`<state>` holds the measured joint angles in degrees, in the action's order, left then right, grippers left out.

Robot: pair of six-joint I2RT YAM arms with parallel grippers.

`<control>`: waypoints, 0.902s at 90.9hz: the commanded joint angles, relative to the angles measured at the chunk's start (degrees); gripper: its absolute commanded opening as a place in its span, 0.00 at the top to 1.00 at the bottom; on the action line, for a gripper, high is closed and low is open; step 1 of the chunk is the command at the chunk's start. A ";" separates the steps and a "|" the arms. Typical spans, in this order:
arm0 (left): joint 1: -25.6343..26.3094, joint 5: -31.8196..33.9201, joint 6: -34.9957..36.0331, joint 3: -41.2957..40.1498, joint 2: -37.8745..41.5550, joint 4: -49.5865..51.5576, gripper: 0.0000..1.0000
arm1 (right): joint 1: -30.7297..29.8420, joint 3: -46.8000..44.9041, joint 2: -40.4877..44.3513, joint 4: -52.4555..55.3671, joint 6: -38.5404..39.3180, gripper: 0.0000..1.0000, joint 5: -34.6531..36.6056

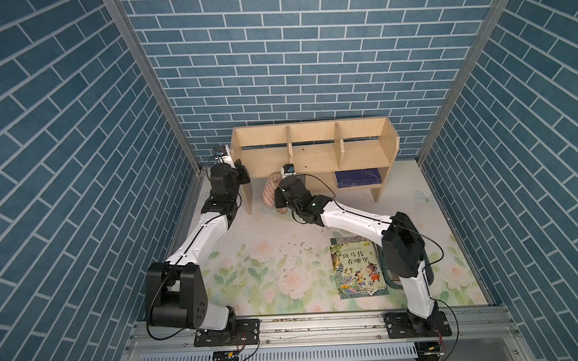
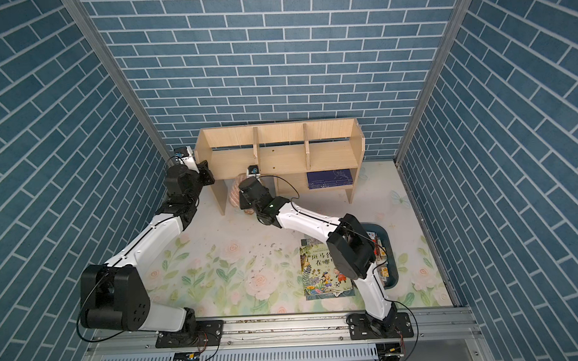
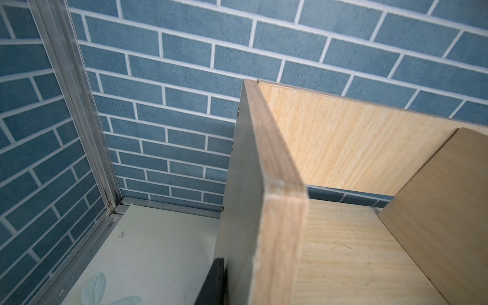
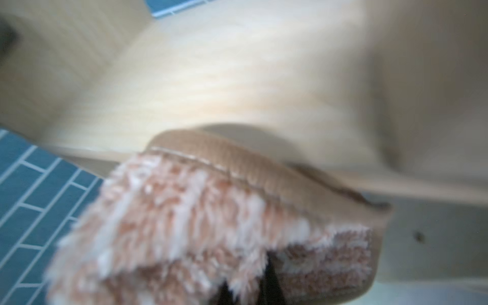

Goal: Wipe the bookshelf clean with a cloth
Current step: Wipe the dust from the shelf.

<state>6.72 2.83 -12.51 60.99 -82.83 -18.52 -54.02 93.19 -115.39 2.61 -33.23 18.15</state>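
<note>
Right wrist view, much blurred, has the cloth (image 4: 184, 224) bunched in the right gripper (image 4: 248, 287), whose dark jaws are clenched on its fluffy striped pile; its tan hemmed edge lies up by the pale underside of the bookshelf (image 4: 237, 79), though whether it touches the wood cannot be told. In both top views the cloth (image 1: 270, 190) (image 2: 234, 193) hangs under the front edge of the bookshelf (image 1: 313, 157) (image 2: 280, 158), in the gap between the left leg and the small lower shelf; the right arm's black wrist covers much of it.

Left wrist view looks along the shelf's left side panel (image 3: 274, 184); one dark finger (image 3: 215, 280) of the left gripper (image 1: 242, 172) lies against its outer face, the other is hidden by the board, and the jaws grasp that panel.

A dark blue book (image 1: 358, 178) lies flat on the lower shelf; dark crumbs (image 1: 297, 253) are scattered over the flowered tabletop (image 1: 251, 278); a picture book (image 1: 357, 268) lies near the right arm's base, its corner under that arm's elbow; just beside it a blue tray (image 2: 392, 267) of small things is half covered by the same arm.
</note>
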 commanded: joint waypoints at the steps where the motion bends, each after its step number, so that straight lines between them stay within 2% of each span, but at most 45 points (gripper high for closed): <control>1: 2.08 -11.19 -6.21 -0.62 -0.89 -1.67 1.00 | 3.92 -9.83 11.54 -3.75 -3.02 1.00 4.21; 10: 2.07 -11.73 -6.30 -0.44 -1.07 -1.66 1.00 | 6.24 -15.32 17.52 -4.23 -3.08 1.00 5.58; 17: 2.07 -11.38 -6.33 -0.48 -1.11 -1.50 1.00 | 6.87 -16.22 18.61 -3.49 -1.46 1.00 7.02; 51: 2.07 -10.98 -5.86 -0.52 -0.59 -1.22 1.00 | 7.79 -22.56 7.59 -8.71 -4.29 1.00 1.06; 63: 2.08 -11.03 -5.94 -0.27 -0.82 -1.08 1.00 | 7.79 -20.97 8.38 -7.35 -3.37 1.00 1.61; 82: 2.07 -11.05 -6.11 -0.19 -0.91 -1.03 1.00 | 7.79 -12.66 13.11 -2.25 1.75 1.00 6.36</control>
<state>6.66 2.70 -12.40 60.99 -82.85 -18.55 -46.11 75.02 -107.79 -1.02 -34.85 20.56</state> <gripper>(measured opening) 0.216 0.082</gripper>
